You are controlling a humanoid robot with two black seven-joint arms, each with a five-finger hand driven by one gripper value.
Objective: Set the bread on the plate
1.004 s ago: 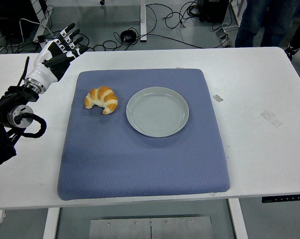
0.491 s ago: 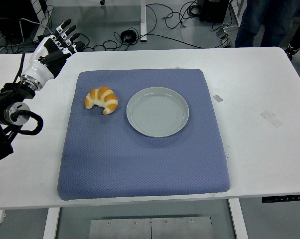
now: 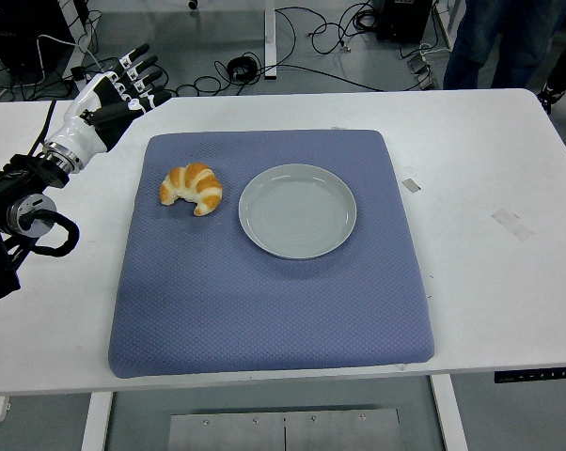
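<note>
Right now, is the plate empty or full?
Empty: the plate shows only its bare grey surface; the bread lies beside it on the mat.

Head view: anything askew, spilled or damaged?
Nothing stands out. The croissant lies intact on the blue mat left of the empty plate, apart from it. The left hand hovers open, off the mat.

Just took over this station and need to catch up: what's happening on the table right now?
Nothing is being held yet. The left hand hovers over the table's far left corner, fingers spread and empty, away from the croissant. The croissant lies on the blue mat, just left of the empty grey plate, apart from it. The right arm is out of view. A person's legs show at the top right.
</note>
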